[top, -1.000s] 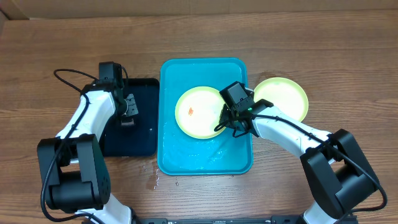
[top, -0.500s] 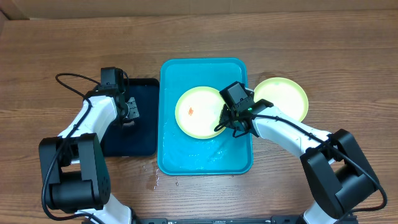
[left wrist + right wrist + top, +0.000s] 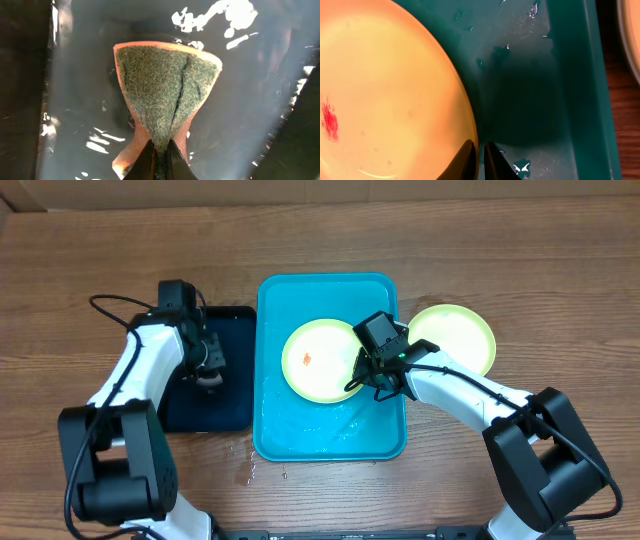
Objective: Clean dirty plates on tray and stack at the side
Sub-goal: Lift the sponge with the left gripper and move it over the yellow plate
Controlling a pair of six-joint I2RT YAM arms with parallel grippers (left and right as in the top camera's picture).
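Turquoise-blue rectangular plastic tray (image 3: 330,438), raised at the rim and rounded at the corners, lies at the middle of the brown wooden table (image 3: 100,250), its floor wet and glistening; in its upper half rests a round light green plastic plate (image 3: 318,370) with a whitish centre and a small red-orange smear (image 3: 306,359) a little left of its middle; the right gripper (image 3: 364,384) is at this plate's right edge, and the right wrist view shows its dark fingertips (image 3: 465,160) drawn close together with the plate's rim pinched between them, one tip over the plate's face and the other on the tray side, so it is closed on the plate; a second round light green plate (image 3: 458,335) sits on the bare table just right of the tray, outside the rim, its lower left part covered by the right arm, its face showing no stain from overhead; just left of the turquoise tray lies a smaller black rectangular tray (image 3: 225,405); the left gripper (image 3: 208,376) hangs over it, and the left wrist view shows its jaws squeezed almost together on an orange sponge (image 3: 165,95) with a dark green scouring face, gripped at its narrow end so that the pad fans out wider away from the fingers; the glossy wet black floor lies beneath it, though whether the sponge touches that floor cannot be told.
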